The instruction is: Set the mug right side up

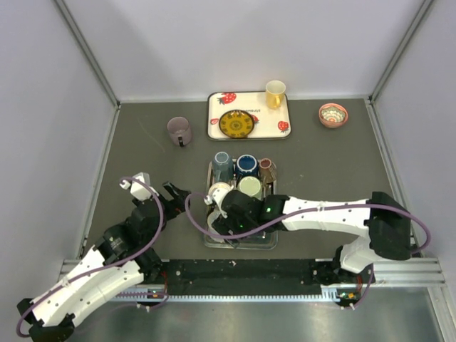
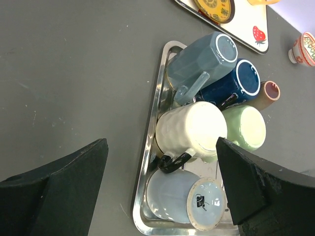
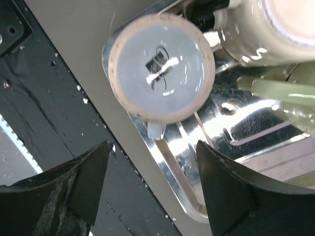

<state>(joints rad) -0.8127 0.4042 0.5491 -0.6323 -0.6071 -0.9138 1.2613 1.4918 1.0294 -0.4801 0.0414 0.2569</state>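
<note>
A light blue mug (image 2: 172, 196) stands upside down, its marked base (image 3: 161, 73) facing up, in the near-left corner of a metal tray (image 2: 153, 123). Its handle (image 3: 154, 130) points toward the tray's near rim. My right gripper (image 3: 152, 147) is open and empty, hovering just above this mug with a finger on either side of the handle; in the top view it (image 1: 229, 217) hides most of the mug. My left gripper (image 1: 174, 191) is open and empty over the table, left of the tray.
The tray also holds an upside-down white mug with a black handle (image 2: 192, 130), a green mug (image 2: 246, 128), a grey-blue mug (image 2: 202, 61), a dark blue mug (image 2: 236, 83) and a small brown cup (image 2: 269, 92). Farther back are a strawberry tray (image 1: 249, 107), a purple mug (image 1: 179, 131) and a bowl (image 1: 333, 114).
</note>
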